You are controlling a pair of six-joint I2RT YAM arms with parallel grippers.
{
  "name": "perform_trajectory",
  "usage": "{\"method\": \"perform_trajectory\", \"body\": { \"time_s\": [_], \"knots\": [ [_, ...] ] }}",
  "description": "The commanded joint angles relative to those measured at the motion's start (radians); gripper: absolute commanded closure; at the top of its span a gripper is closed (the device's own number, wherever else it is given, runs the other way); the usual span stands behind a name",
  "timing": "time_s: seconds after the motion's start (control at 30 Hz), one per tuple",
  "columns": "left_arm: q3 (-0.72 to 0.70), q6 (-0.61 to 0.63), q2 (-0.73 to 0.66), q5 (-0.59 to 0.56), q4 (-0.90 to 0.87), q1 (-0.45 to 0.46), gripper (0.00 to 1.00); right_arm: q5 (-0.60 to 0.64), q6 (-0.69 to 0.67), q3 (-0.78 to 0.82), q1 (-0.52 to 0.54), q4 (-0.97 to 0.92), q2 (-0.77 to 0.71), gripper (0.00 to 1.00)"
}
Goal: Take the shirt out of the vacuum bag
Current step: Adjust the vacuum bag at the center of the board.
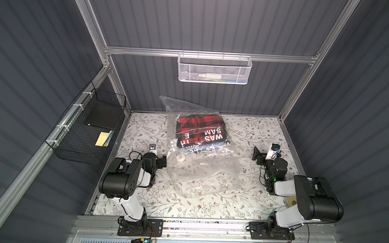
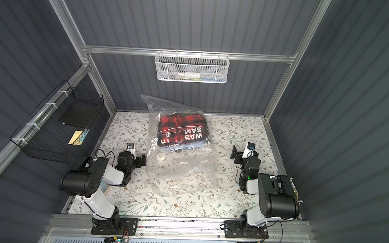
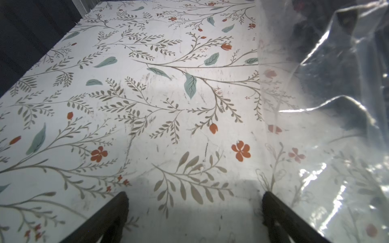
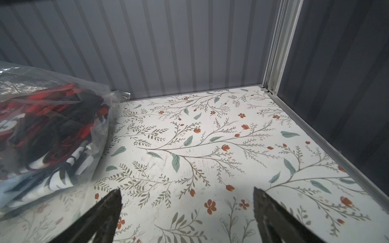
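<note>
Enclosing the shirt (image 1: 200, 129), the vacuum bag (image 1: 200, 170) lies on the table, its far edge against the back wall (image 1: 259, 95).

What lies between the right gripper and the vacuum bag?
Nothing but bare floral table separates the right gripper from the vacuum bag, in both top views and the right wrist view.

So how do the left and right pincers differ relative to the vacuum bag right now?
The left pincer sits at the edge of the vacuum bag, plastic beside one finger; the right pincer stands clear, bare table between. The left pincer is level with the valve; the right pincer, with the near end of the shirt. Shared: both open, empty, pointing toward the back wall.
</note>
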State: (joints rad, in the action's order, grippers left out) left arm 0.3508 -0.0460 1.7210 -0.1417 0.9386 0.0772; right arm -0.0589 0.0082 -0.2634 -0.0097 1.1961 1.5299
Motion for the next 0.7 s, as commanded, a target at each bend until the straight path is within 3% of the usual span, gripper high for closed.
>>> {"method": "perform_trajectory", "body": {
  "time_s": [0.0, 0.57, 0.63, 0.67],
  "knots": [
    [-0.01, -0.008, -0.022, 0.011, -0.017, -0.007, 0.0, 0.004, 0.006, 0.01, -0.003, 0.003, -0.011, 0.01],
    [-0.011, -0.008, -0.023, 0.011, -0.017, -0.008, 0.0, 0.005, 0.006, 0.009, -0.003, 0.002, -0.011, 0.01],
    [-0.012, -0.012, -0.027, -0.026, -0.006, -0.007, 0.0, 0.03, 0.014, 0.009, -0.003, 0.034, -0.012, 0.01],
    [0.02, -0.024, -0.051, -0.078, -0.08, -0.003, 0.0, 0.065, 0.033, -0.008, -0.003, 0.016, -0.032, 0.01]
  ]
}}
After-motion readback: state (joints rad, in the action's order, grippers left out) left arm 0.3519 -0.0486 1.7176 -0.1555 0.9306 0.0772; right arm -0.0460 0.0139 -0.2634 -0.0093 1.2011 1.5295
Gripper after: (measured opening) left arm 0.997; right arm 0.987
